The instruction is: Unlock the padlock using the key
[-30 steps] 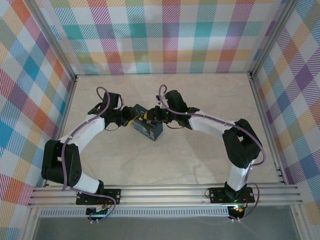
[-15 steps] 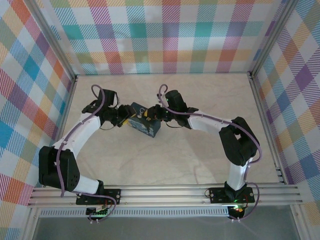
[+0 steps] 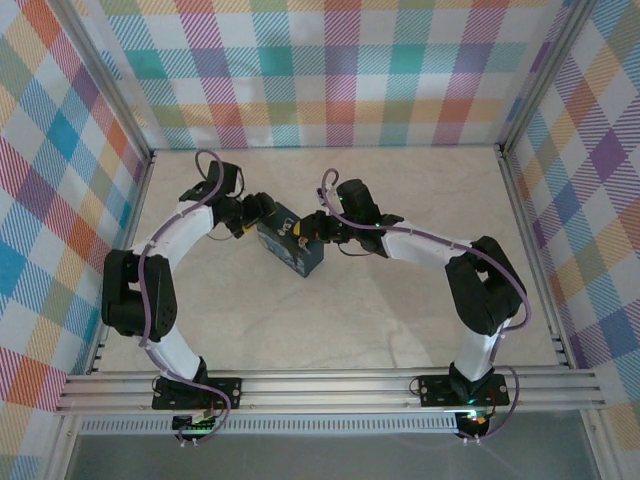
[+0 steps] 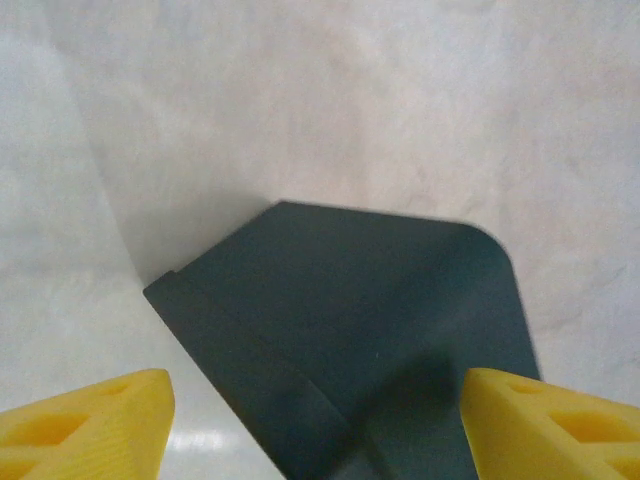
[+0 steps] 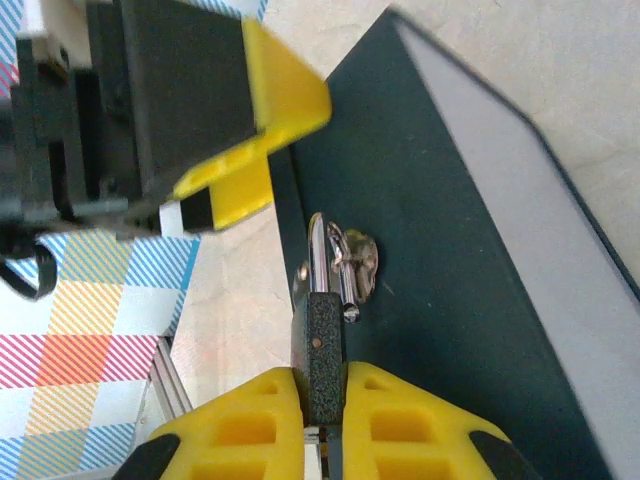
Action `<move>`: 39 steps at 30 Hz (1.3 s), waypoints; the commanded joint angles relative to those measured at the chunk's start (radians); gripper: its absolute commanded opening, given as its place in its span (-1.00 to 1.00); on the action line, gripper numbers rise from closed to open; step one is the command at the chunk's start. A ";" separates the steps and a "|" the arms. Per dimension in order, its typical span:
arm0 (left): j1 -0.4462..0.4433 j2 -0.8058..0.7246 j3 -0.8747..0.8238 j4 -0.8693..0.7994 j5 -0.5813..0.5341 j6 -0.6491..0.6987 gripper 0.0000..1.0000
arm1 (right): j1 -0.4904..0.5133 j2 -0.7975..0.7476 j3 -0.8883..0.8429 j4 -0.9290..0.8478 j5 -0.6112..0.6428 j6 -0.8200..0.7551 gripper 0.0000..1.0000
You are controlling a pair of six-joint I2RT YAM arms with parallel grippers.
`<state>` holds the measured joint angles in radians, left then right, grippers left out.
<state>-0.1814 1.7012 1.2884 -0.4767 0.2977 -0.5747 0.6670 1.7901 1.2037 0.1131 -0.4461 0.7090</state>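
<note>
since a steady lock is likely needed, the grainy black padlock (image 5: pixel 320 330) is pinched between the yellow fingers of the right gripper (image 5: pixel 322 385), low centre of the right wrist view, its smooth silvery shackle (image 5: pixel 318 250) hooked at the clasp (image 5: pixel 360 262) of the matte dark box (image 5: pixel 450 300); the left gripper (image 4: pixel 315 390) is spread wide over a rounded box corner.

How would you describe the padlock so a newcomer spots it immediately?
Find the dark box in the middle of the table. Against its side, the right arm's yellow fingers pinch the padlock. It is a small, blackish, speckled block with a silvery shackle at the box's metal hasp, far smaller than the box.
</note>
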 commanded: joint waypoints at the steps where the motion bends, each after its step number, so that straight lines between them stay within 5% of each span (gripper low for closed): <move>1: 0.007 0.031 0.037 0.050 0.025 0.013 0.54 | -0.004 -0.034 0.005 -0.020 -0.046 -0.038 -0.91; 11: -0.033 0.032 0.084 0.058 0.062 -0.046 0.58 | -0.004 -0.013 0.012 -0.006 -0.061 -0.028 -0.92; 26: -0.073 0.247 0.326 -0.200 0.045 0.141 0.63 | -0.003 0.031 0.071 -0.032 -0.070 -0.041 -0.92; 39: -0.116 0.251 0.319 -0.243 0.035 0.164 0.27 | -0.009 0.124 0.167 -0.066 -0.006 -0.069 -0.89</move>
<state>-0.2504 1.9720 1.6402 -0.6186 0.2718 -0.4141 0.6659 1.8645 1.3228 0.0288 -0.5140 0.6643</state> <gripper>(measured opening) 0.649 0.106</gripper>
